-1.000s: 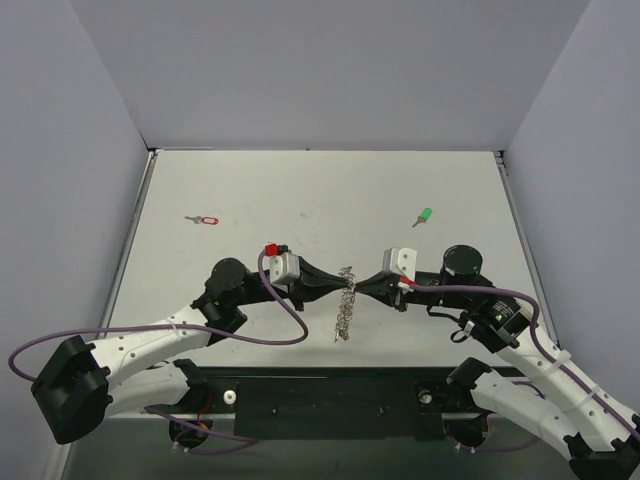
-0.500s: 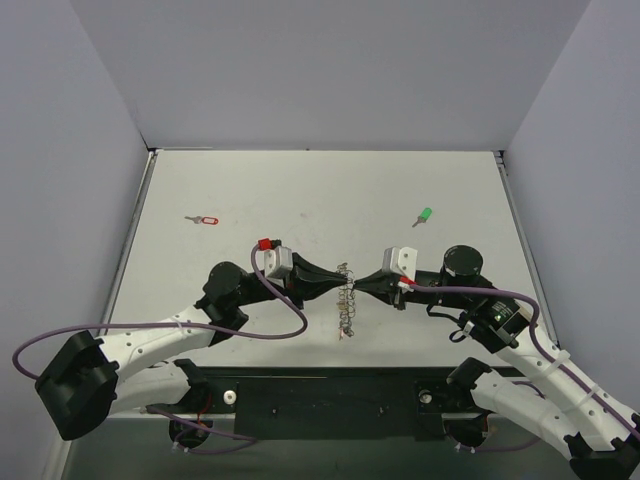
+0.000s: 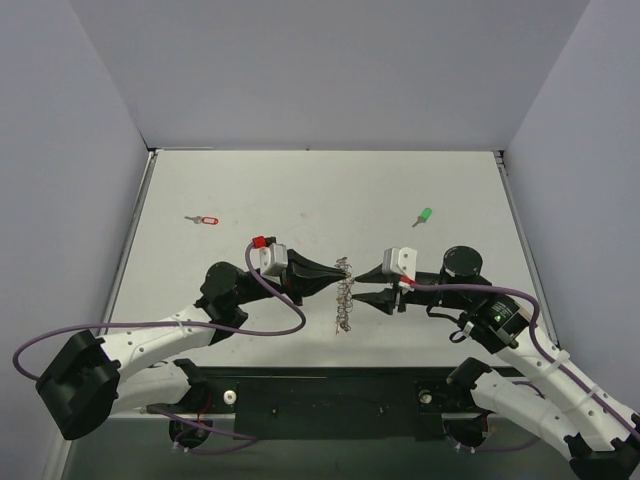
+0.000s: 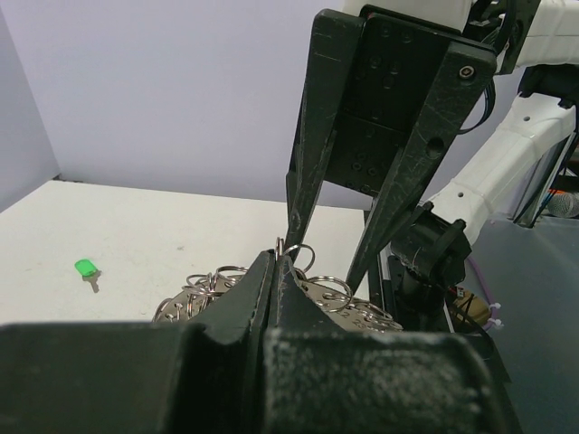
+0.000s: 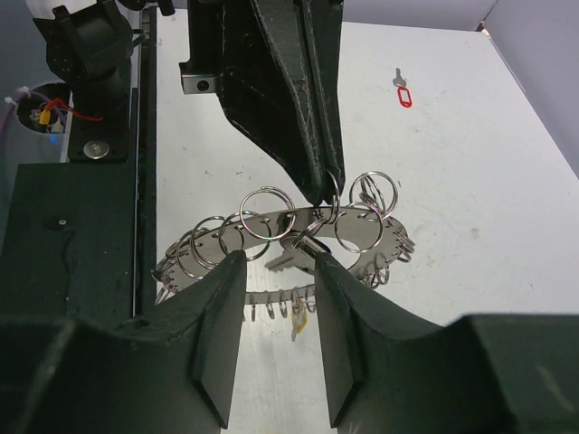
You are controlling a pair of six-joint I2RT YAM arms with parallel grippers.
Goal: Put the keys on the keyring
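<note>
The keyring [image 3: 345, 292], a metal band strung with many small rings, hangs from my left gripper [image 3: 343, 266], which is shut on one small ring at its top [image 4: 288, 255]. My right gripper [image 3: 364, 287] stands open just right of the keyring. In the right wrist view the keyring [image 5: 226, 237] hangs in front of my open fingers [image 5: 224, 298]. A silver key [image 5: 288, 258] dangles from a ring between them, and a yellow-headed key [image 5: 299, 325] hangs lower. On the table lie a red-headed key [image 3: 205, 220] and a green-headed key [image 3: 424, 215].
Grey walls close the white table [image 3: 320, 190] on the left, back and right. The black base plate [image 3: 330, 400] of the arms runs along the near edge. The left arm's purple cable [image 3: 285, 325] loops beside the keyring.
My right gripper has opened, its fingers now apart beside the keyring. The left gripper has shifted slightly up and left, still holding the keyring.
</note>
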